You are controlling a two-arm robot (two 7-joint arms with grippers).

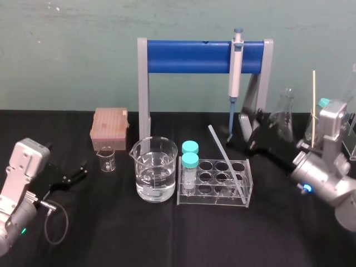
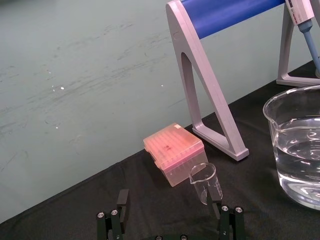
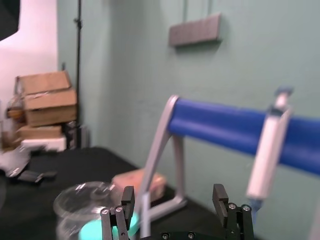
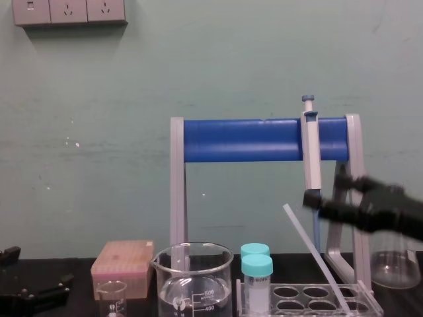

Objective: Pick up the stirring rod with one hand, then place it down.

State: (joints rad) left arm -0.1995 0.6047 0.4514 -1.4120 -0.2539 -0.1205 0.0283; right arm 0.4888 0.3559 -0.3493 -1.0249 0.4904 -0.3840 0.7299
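Black cloth covers the desk [image 1: 167, 239] before a pale green wall [image 1: 67, 50]. A blue-barred stand [image 1: 189, 55] holds a pipette [image 1: 236, 69]. The stirring rod [image 1: 227, 161] leans tilted in the clear tube rack [image 1: 211, 201], its lower end inside and its upper end near the right gripper [image 3: 173, 192], apart from it. That gripper, fingers spread wide, reaches in level from the right above the rack. The left gripper [image 2: 169, 197], also spread wide, sits low at the desk's left.

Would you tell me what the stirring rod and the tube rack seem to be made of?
The stirring rod looks like glass: thin, straight, translucent white, smooth. The tube rack looks like clear hard plastic, perhaps acrylic: see-through flat plates with bright edges.
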